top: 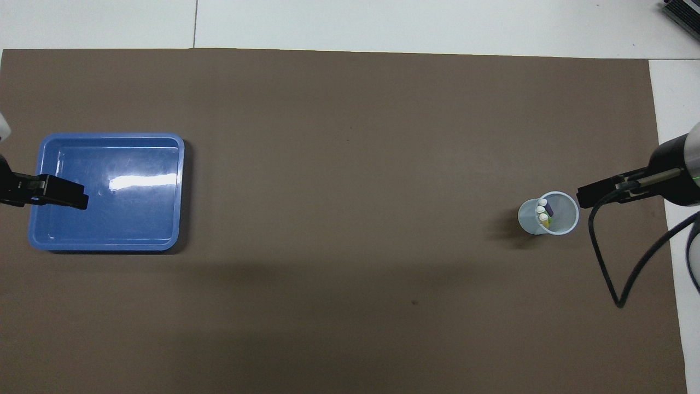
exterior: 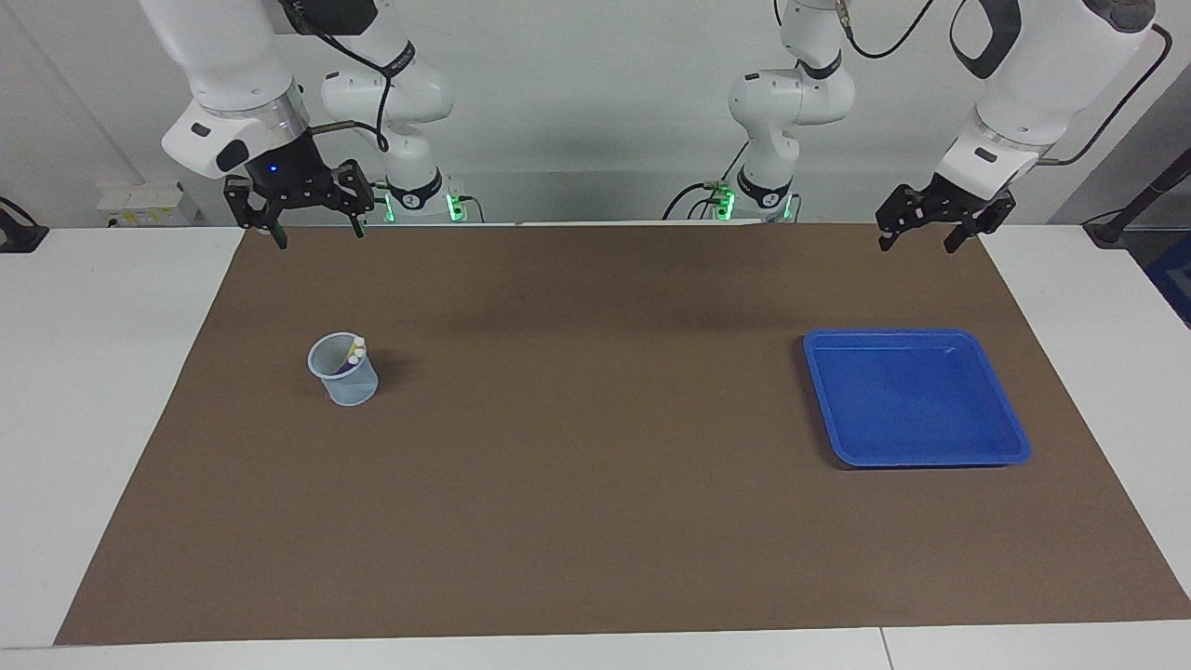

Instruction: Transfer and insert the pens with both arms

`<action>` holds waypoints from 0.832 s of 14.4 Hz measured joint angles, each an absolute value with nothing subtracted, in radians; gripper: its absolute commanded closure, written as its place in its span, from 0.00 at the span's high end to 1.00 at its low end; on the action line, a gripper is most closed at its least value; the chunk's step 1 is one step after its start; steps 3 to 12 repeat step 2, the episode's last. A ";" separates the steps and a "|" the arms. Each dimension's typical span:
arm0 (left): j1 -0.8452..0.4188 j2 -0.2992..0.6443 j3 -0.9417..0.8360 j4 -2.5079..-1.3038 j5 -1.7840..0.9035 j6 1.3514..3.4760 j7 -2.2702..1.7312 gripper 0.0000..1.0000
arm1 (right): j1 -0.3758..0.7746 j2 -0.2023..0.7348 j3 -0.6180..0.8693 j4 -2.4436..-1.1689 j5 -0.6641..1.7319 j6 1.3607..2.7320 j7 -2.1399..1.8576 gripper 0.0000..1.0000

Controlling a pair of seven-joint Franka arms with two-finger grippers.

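Three pens (exterior: pixel 355 350) stand together in a clear plastic cup (exterior: pixel 349 386) on the brown mat, toward the right arm's end. Their whitish caps point up. In the overhead view the pens (top: pixel 542 210) show purple, yellow and green inside the cup (top: pixel 528 219). My right gripper (exterior: pixel 319 237) hangs open and empty in the air over the mat's edge by the robots; it also shows in the overhead view (top: pixel 588 196) beside the cup. My left gripper (exterior: pixel 916 247) hangs open and empty over the same edge at the left arm's end; in the overhead view (top: pixel 71 198) it overlaps the tray.
An empty blue tray (exterior: pixel 916 398) lies on the mat toward the left arm's end and shows in the overhead view (top: pixel 126 219). The brown mat (exterior: pixel 595 484) covers most of the white table. A black cable (top: pixel 618 273) loops down from the right arm.
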State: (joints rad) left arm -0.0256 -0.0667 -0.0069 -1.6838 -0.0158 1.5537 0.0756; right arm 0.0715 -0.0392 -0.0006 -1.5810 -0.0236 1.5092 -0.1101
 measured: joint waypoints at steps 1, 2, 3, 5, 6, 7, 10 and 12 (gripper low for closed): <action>-0.026 -0.067 -0.007 -1.684 -0.016 1.554 0.076 1.00 | 0.071 -0.039 -0.007 -1.581 -0.023 1.509 -0.110 1.00; -0.026 -0.067 -0.007 -1.684 -0.016 1.554 0.076 1.00 | 0.071 -0.039 -0.010 -1.581 -0.023 1.509 -0.110 1.00; -0.026 -0.067 -0.007 -1.684 -0.016 1.554 0.076 1.00 | 0.071 -0.039 -0.010 -1.581 -0.023 1.509 -0.110 1.00; -0.026 -0.067 -0.007 -1.684 -0.016 1.554 0.076 1.00 | 0.071 -0.039 -0.010 -1.581 -0.023 1.509 -0.110 1.00; -0.026 -0.067 -0.007 -1.684 -0.016 1.554 0.076 1.00 | 0.071 -0.039 -0.010 -1.581 -0.023 1.509 -0.110 1.00; -0.026 -0.067 -0.007 -1.684 -0.016 1.554 0.076 1.00 | 0.071 -0.039 -0.010 -1.581 -0.023 1.509 -0.110 1.00; -0.026 -0.067 -0.007 -1.684 -0.016 1.554 0.076 1.00 | 0.071 -0.039 -0.010 -1.581 -0.023 1.509 -0.110 1.00; -0.026 -0.067 -0.007 -1.684 -0.016 1.554 0.076 1.00 | 0.071 -0.039 -0.010 -1.581 -0.023 1.509 -0.110 1.00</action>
